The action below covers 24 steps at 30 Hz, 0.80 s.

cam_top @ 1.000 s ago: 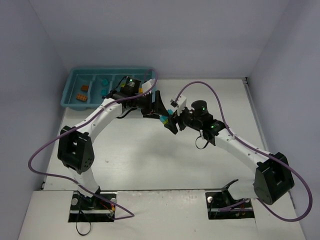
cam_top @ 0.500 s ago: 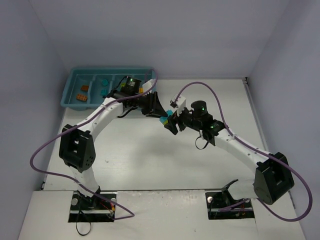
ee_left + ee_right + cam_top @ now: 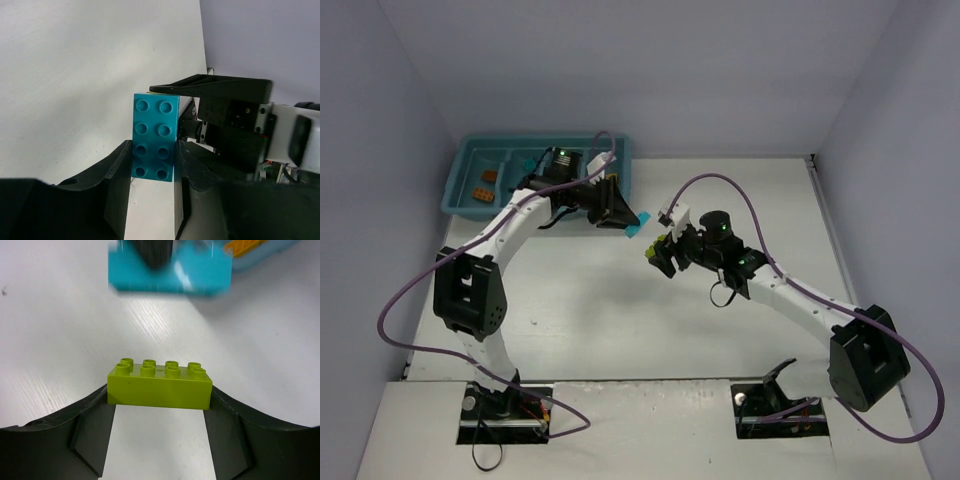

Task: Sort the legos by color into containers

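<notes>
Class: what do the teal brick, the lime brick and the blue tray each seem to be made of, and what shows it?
Teal brick: likely hard moulded plastic, smooth, slight sheen; crisp round studs, uniform colour.
Lime brick: seemingly the same plastic; sharp edges, even matte-satin face.
Tray: probably moulded plastic, by its flared rim and even colour; finish too small to judge.

The teal brick [image 3: 170, 282] in the right wrist view is blurred; its studs cannot be made out.

Teal lego [image 3: 154, 137], lime lego [image 3: 159, 387] hang clamped, apparently aloft.
</notes>
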Tool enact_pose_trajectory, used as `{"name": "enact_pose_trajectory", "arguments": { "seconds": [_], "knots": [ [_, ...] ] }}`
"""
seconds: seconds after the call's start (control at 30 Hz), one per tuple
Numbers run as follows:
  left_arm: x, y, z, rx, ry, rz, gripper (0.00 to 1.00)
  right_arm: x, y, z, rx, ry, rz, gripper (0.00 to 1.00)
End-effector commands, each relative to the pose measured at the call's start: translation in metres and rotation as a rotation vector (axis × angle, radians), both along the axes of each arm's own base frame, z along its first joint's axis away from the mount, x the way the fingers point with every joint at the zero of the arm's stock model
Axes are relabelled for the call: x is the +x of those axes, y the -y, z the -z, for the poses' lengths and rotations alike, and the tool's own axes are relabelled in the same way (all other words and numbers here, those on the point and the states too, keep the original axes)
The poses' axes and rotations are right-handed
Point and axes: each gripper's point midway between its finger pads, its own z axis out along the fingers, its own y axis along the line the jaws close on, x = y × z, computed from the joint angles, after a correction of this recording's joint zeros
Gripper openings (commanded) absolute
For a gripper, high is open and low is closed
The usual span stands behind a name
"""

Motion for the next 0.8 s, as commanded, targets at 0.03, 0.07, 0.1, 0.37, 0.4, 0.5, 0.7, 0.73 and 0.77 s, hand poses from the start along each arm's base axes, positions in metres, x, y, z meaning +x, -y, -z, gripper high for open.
{"name": "enact_pose_trajectory", "arguments": {
  "seconds": [0.03, 0.07, 0.1, 0.37, 0.4, 0.5, 0.7, 0.73, 0.77],
  "knots": [
    [0.026, -0.044, -0.047, -0.053, 0.129, -0.079, 0.0, 0.003, 0.008, -0.006, -0.012, 0.043, 0.034, 0.0],
    [0.03, -0.052, -0.049, -0.048, 0.13, -0.102, 0.0, 0.003, 0.009, -0.006, -0.013, 0.042, 0.038, 0.0],
    [0.036, -0.062, -0.05, -0.041, 0.137, -0.13, 0.0, 0.003, 0.009, -0.006, -0.012, 0.042, 0.04, 0.0],
    [0.128, -0.225, -0.01, 0.488, 0.238, -0.615, 0.0, 0.006, 0.003, -0.012, 0.01, 0.03, 0.036, 0.0],
    [0.142, -0.24, -0.009, 0.537, 0.258, -0.651, 0.0, 0.007, 0.002, -0.014, 0.014, 0.032, 0.037, 0.0],
    [0.172, -0.285, 0.0, 0.663, 0.291, -0.762, 0.01, 0.008, 0.002, -0.015, 0.019, 0.029, 0.039, 0.0],
    [0.226, -0.331, 0.028, 0.753, 0.325, -0.841, 0.1, 0.006, -0.002, -0.013, 0.03, 0.006, 0.031, 0.0],
    [0.235, -0.332, 0.019, 0.748, 0.36, -0.849, 0.13, 0.006, -0.002, -0.012, 0.029, 0.002, 0.032, 0.0],
    [0.243, -0.333, 0.035, 0.754, 0.342, -0.839, 0.14, 0.005, -0.002, -0.012, 0.031, 0.0, 0.032, 0.0]
  ]
}}
